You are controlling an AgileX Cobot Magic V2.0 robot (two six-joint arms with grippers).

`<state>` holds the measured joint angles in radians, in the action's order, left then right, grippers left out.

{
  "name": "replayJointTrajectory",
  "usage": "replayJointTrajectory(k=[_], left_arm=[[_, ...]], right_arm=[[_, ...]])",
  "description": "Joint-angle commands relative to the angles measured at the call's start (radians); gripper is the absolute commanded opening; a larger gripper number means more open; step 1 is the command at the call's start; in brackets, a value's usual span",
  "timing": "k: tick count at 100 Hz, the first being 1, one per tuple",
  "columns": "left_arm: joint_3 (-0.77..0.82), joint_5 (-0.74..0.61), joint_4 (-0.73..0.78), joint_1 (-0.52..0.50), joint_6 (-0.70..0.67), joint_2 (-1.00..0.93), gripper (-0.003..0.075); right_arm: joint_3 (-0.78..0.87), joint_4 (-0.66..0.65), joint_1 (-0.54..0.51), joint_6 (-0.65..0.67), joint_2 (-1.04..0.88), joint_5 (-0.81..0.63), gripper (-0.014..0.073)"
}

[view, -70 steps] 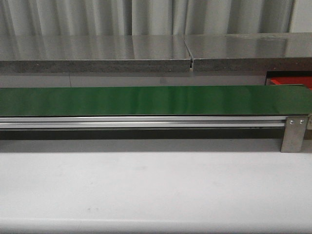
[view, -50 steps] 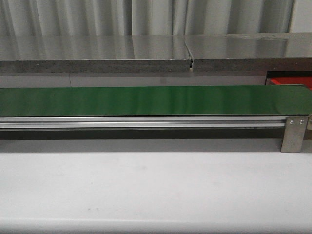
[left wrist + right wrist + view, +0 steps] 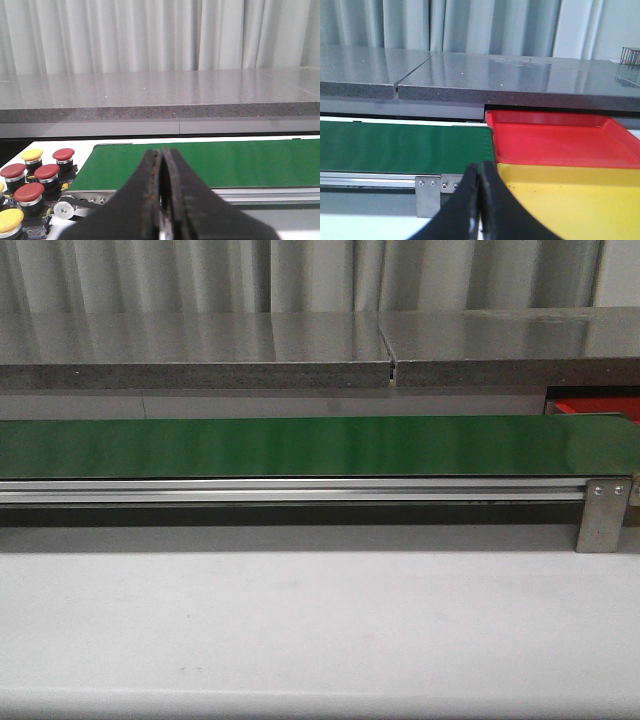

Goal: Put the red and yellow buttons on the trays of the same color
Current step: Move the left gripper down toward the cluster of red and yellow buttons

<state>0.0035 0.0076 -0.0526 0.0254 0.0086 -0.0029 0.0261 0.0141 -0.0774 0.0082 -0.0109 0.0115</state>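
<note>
Nothing has been sorted yet, by my judgement: the left claw point(image 3: 161, 200) and the right claw point(image 3: 480, 205) each have their fingers pressed together on nothing, and the green conveyor belt point(image 3: 300, 445) along the far side of the worktop point(image 3: 300, 620) is bare. The red buttons point(image 3: 29, 192) and yellow buttons point(image 3: 31, 154) stand clustered just off the belt's left end, so the next move calls for the left claw to open and take one. Off the belt's right end, the red tray point(image 3: 560, 137) lies beyond the yellow tray point(image 3: 570, 195), touching edge to edge, both holding nothing.
</note>
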Motion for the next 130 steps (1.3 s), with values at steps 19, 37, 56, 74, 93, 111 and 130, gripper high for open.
replayJointTrajectory(k=[19,37,56,74,93,111,130], left_arm=[[-0.075,0.071,0.008,-0.002,-0.009,-0.035,-0.0020],[-0.249,0.301,0.008,-0.002,-0.009,-0.004,-0.0020],[-0.401,0.484,0.027,-0.002,-0.009,0.120,-0.0020],[-0.489,0.563,0.027,-0.002,-0.009,0.288,-0.0020],[-0.531,0.509,0.027,-0.002,-0.003,0.421,0.0117],[-0.537,0.453,0.023,-0.002,-0.009,0.460,0.0452],[-0.541,0.412,0.023,-0.002,-0.009,0.463,0.0472]], right_arm=[[-0.022,0.000,-0.005,-0.008,-0.018,-0.075,-0.0074],[-0.022,0.000,-0.005,-0.008,-0.018,-0.075,-0.0074],[-0.022,0.000,-0.005,-0.008,-0.018,-0.075,-0.0074],[-0.022,0.000,-0.005,-0.008,-0.018,-0.075,-0.0074],[-0.022,0.000,-0.005,-0.008,-0.018,-0.075,-0.0074],[-0.022,0.000,-0.005,-0.008,-0.018,-0.075,-0.0074],[-0.022,0.000,-0.005,-0.008,-0.018,-0.075,-0.0074]])
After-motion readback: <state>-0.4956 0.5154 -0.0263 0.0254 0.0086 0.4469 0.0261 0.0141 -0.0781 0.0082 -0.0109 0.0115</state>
